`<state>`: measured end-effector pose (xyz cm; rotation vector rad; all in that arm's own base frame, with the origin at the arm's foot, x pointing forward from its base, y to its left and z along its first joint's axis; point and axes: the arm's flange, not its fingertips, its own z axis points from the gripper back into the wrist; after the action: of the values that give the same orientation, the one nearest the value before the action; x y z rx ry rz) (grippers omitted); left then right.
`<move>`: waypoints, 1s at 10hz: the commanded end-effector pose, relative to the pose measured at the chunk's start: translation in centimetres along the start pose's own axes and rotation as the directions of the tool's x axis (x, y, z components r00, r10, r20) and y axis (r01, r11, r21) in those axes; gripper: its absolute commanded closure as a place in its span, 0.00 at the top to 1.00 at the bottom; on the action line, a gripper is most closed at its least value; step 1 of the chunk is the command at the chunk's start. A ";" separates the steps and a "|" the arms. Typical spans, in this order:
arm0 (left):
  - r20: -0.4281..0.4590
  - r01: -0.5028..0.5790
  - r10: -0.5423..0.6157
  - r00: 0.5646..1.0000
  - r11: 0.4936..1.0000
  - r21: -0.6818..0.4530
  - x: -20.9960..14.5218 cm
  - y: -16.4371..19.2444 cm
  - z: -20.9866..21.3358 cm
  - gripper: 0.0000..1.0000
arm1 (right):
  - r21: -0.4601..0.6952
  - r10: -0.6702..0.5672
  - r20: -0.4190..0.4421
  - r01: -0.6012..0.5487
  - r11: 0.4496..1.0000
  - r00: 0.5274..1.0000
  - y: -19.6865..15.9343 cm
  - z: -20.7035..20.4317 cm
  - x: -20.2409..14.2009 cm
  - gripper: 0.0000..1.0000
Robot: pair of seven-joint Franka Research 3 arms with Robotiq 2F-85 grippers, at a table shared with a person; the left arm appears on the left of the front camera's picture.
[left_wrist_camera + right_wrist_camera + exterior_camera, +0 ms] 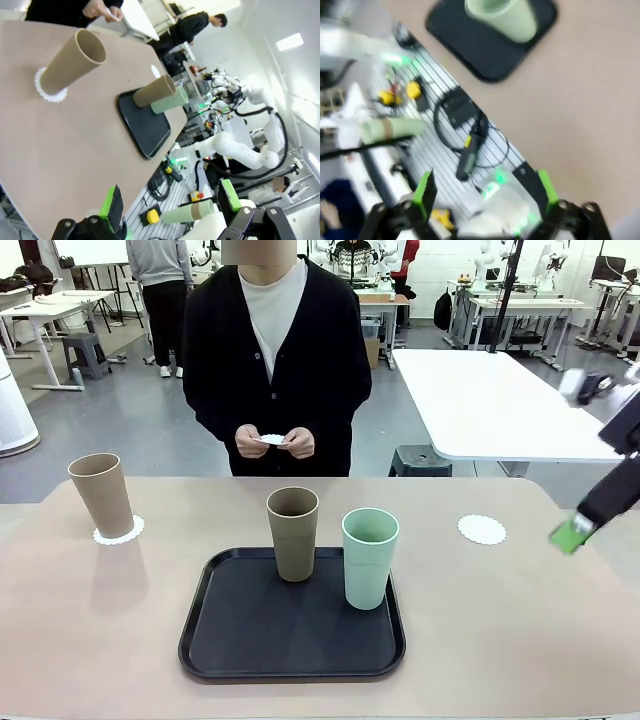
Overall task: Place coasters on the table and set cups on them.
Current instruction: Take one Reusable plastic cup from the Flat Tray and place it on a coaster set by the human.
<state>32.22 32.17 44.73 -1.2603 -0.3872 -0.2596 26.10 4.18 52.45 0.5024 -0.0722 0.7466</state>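
Centrally, the table [90,640] is carrying a tray [290,635] where a tan cup [293,533] and the mint cup [369,557] are standing. Another tan cup [101,494] is sitting on a coaster [122,534] at left. The left gripper [170,200] and right gripper [485,187] are hovering, fingers apart, empty. A bare coaster [482,529] is lying right of the tray; the person's hands [250,441] are holding a third coaster [272,439].

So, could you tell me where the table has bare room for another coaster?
Bare tabletop: the near left, between left tan cup and tray; also between tray and lone coaster. The tray's far half is crowded: second tan cup, mint cup. The right tool hangs by the right edge.
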 end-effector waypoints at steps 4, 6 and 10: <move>0.004 0.000 0.000 1.000 1.000 -0.002 -0.2 -0.3 0.1 1.00 | -0.060 0.290 0.026 -0.289 0.956 0.957 -0.2 -1.9 -1.5 1.00; 0.004 0.000 0.000 1.000 1.000 -0.002 -0.2 -0.3 0.1 1.00 | -0.096 0.339 -0.093 -0.348 0.933 0.936 3.3 -1.6 0.2 1.00; 0.004 0.000 0.000 1.000 1.000 -0.002 -0.2 -0.3 0.1 1.00 | -0.148 0.407 0.023 -0.399 0.905 0.913 1.6 -0.9 1.3 1.00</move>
<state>32.19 32.20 44.73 -1.2604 -0.3877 -0.2588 24.63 6.67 52.93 0.3820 -0.1985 1.1103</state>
